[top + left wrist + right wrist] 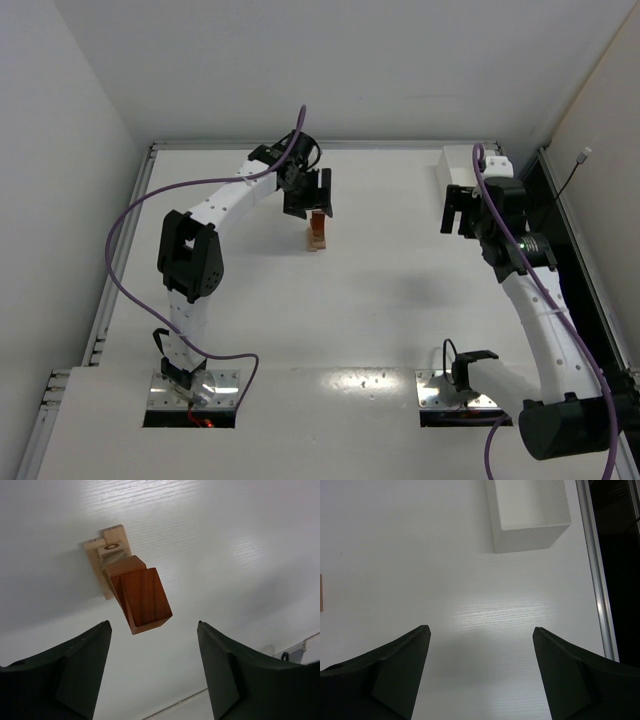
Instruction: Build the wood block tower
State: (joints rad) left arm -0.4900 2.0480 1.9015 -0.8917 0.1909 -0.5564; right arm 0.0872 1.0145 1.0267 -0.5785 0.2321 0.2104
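Observation:
The wood block tower (318,230) stands upright in the far middle of the table, pale blocks low and reddish-brown blocks on top. In the left wrist view the tower (135,590) rises toward the camera, its reddish top block nearest. My left gripper (307,200) (152,630) hovers just above and beside the tower top, open and empty, not touching it. My right gripper (462,215) (480,635) is open and empty over bare table at the far right. A sliver of a pale block (321,592) shows at the right wrist view's left edge.
A white rectangular tray (460,168) (530,532) sits at the far right, just beyond my right gripper. The table's raised edge rail (595,580) runs along the right side, with a dark gap past it.

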